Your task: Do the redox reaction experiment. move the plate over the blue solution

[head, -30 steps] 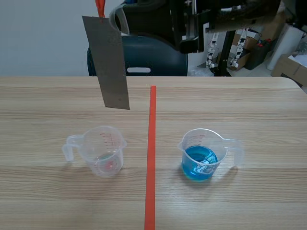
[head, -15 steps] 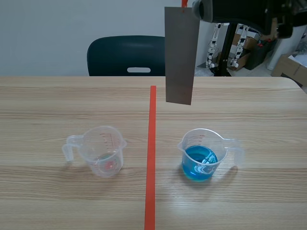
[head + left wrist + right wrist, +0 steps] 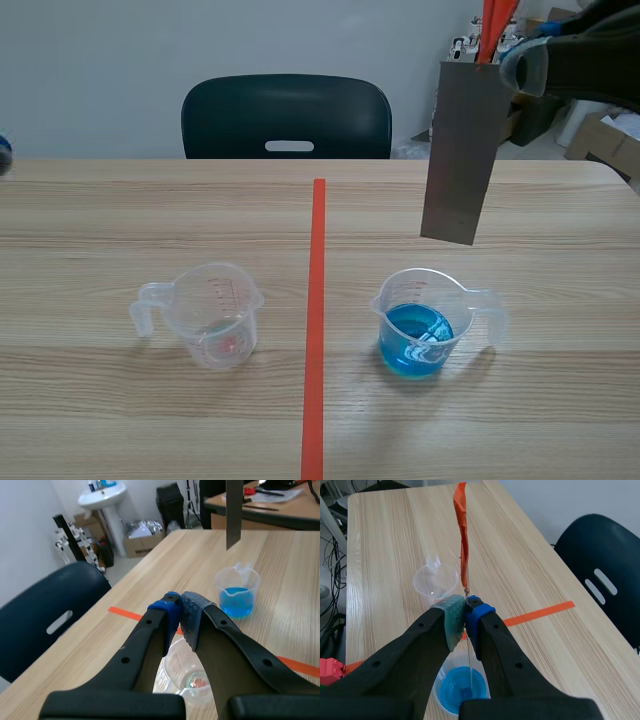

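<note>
Pinched by its upper side edge between the closed pads of the right gripper [image 3: 466, 609]: grey metal plate [image 3: 460, 150]. Swung rightward past the tape line [image 3: 317, 300] since earlier, now hanging above the measuring cup of blue solution [image 3: 418, 330], apart from it. Left gripper [image 3: 178, 611] pressed together, empty.

Scene view faces across the table [image 3: 120, 200]; both wrist views look down, seemingly from height, sharing the blue cup [image 3: 417, 335].
</note>
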